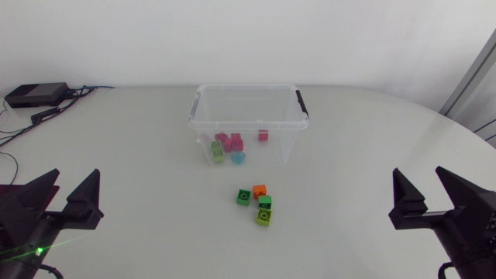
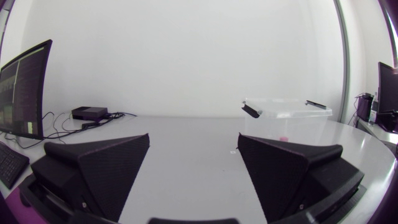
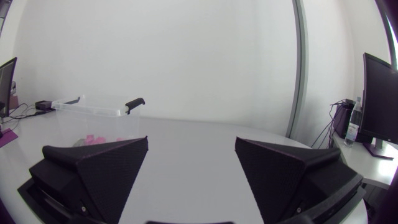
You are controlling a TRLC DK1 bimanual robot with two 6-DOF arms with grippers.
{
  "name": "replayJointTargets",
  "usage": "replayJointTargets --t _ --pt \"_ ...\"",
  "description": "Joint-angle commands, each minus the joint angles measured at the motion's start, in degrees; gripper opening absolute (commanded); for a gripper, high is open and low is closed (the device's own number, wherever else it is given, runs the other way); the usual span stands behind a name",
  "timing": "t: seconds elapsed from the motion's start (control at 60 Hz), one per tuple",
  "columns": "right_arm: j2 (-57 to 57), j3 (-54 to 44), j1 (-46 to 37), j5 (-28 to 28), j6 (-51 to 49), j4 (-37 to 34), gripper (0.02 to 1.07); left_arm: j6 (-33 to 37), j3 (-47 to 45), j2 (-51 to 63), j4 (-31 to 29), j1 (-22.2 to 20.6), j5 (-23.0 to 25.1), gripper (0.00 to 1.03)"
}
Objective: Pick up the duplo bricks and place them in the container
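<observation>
While the table's far left corner is being taken up by a small black box (image 1: 35,94) and its cables, the left gripper (image 1: 77,175) is being held at the near left edge. Its jaws are being held wide apart, with nothing between them. From the left wrist view, the clear container (image 2: 286,118) is being seen ahead of that gripper, beyond its right finger.

Toward the middle, on the far side, the clear container (image 1: 203,116) is being shown upright and without a lid, with black handles (image 1: 301,103) at its short ends. Several pink bricks (image 1: 235,142), two light green bricks (image 1: 217,150) and a cyan brick (image 1: 238,157) are being held inside it. Just in front of it, on the bare table, four loose bricks are being left in a tight cluster: a green brick (image 1: 243,197), an orange brick (image 1: 259,190), a second green brick (image 1: 265,201) and a lime brick (image 1: 263,217) touching it.

At the near right edge, well apart from the cluster, the right gripper (image 1: 417,172) is being held with its jaws likewise wide and empty.
</observation>
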Motion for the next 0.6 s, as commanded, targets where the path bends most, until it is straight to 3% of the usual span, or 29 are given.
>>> replayJointTargets --t 0.0,0.383,0.583 --pt "-0.25 -1.26 0.27 -0.3 1.14 -0.49 1.03 -0.3 -1.13 -0.5 -0.01 -0.45 0.01 0.99" --pt "-0.34 -1.34 1.15 -0.56 1.05 -0.23 1.03 -0.56 -1.04 -0.67 0.95 -0.8 -0.17 0.99" --pt "-0.16 1.47 2.74 -0.56 0.79 0.21 1.03 -0.74 4.68 1.26 0.69 -0.19 -0.17 0.99"
